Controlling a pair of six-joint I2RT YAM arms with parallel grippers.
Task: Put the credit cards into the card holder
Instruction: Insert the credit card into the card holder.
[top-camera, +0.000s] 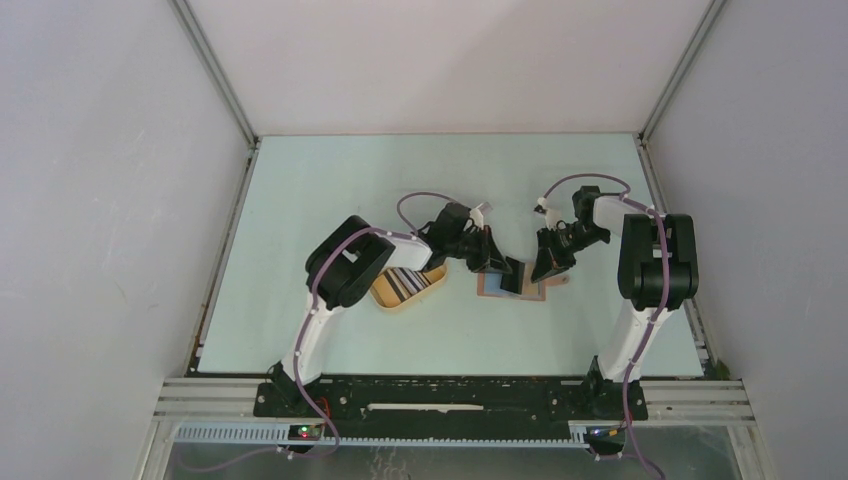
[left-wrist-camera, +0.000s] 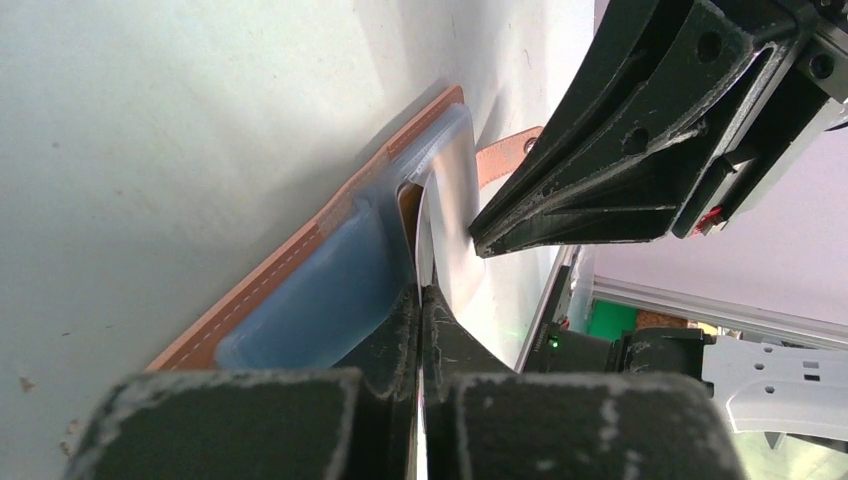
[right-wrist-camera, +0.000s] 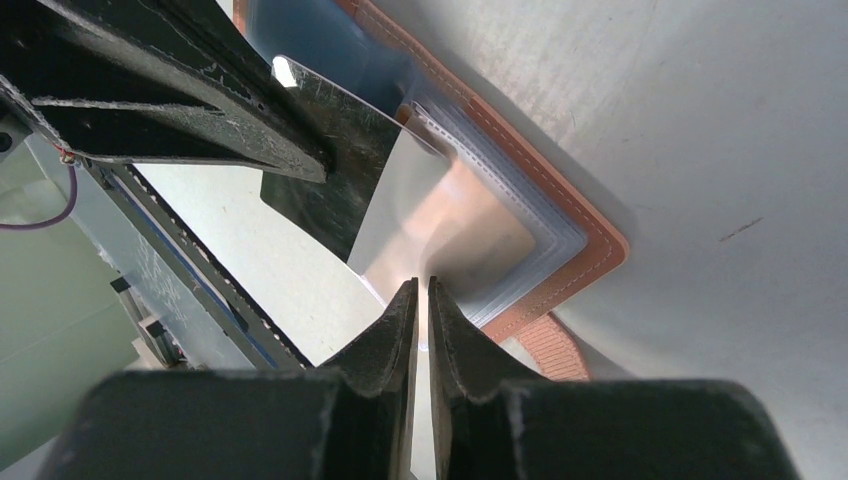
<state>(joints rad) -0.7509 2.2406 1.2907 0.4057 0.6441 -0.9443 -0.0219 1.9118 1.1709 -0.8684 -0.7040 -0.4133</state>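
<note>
The card holder (top-camera: 493, 288) lies open on the table, reddish-brown outside (right-wrist-camera: 592, 248) with light blue lining (left-wrist-camera: 320, 300). My left gripper (top-camera: 497, 264) (left-wrist-camera: 421, 292) is shut on a silver credit card (right-wrist-camera: 325, 195) (top-camera: 515, 273). The card is tilted with its broad face up, and its far corner sits at the mouth of a pocket in the holder. My right gripper (top-camera: 548, 268) (right-wrist-camera: 421, 285) is shut on the same card. More credit cards (top-camera: 405, 280) lie as a striped stack in the tray to the left.
A yellow oval tray (top-camera: 385, 298) sits under the left arm's elbow, just left of the holder. The holder's snap tab (right-wrist-camera: 555, 350) sticks out toward the right arm. The two grippers are close together over the holder. Walls enclose the table on three sides.
</note>
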